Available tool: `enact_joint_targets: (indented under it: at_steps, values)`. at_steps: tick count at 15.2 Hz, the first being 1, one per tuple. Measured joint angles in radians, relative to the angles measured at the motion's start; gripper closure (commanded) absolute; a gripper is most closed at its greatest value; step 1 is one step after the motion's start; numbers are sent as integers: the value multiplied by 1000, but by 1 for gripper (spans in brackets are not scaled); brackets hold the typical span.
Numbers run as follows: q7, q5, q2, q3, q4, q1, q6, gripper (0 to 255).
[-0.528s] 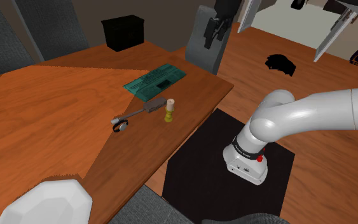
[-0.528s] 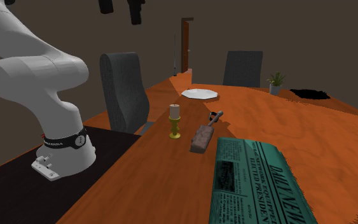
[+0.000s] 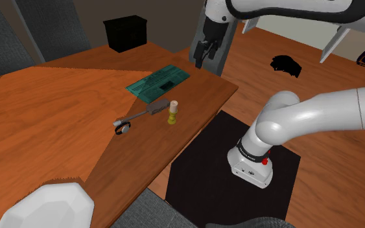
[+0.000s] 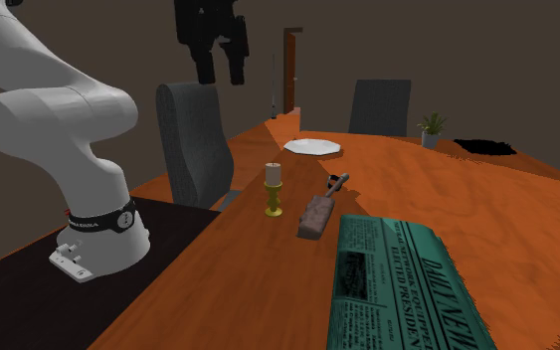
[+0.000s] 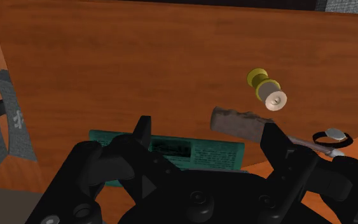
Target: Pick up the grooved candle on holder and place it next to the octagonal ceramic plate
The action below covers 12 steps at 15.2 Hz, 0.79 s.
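Note:
A pale candle on a small yellow-green holder [image 3: 172, 111] stands upright on the wooden table [image 3: 58, 110], near the edge that faces the stand. The second exterior view has the candle [image 4: 273, 186] at mid-table, and the wrist view looks down on the candle [image 5: 268, 91] from above. The white octagonal plate [image 3: 45, 207] lies at the shoulder view's lower left; in the second exterior view the plate [image 4: 312, 146] is at the table's far end. My black gripper [image 3: 203, 55] hangs high above the table, well apart from the candle, open and holding nothing. It also hangs there in the second exterior view [image 4: 220, 62] and the wrist view [image 5: 209, 143].
A long-handled brush [image 3: 139, 117] lies right beside the candle. A green newspaper [image 3: 159, 80] lies further along the table. A black box [image 3: 126, 32] sits on the table behind, and a grey chair [image 4: 196, 139] stands at the table's edge below the gripper.
The arm has swung down and the gripper has dropped lower, nearer the table. The candle, brush and plate have not moved.

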Motion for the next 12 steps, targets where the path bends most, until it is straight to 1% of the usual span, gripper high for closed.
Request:
enact_joint_targets:
  at_steps: [3, 5, 12]
  values:
    - [36, 29, 21, 34, -68, 20, 76, 0]
    - [58, 48, 45, 55, -92, 33, 117, 0]
    - [144, 121, 183, 146, -193, 83, 328, 0]
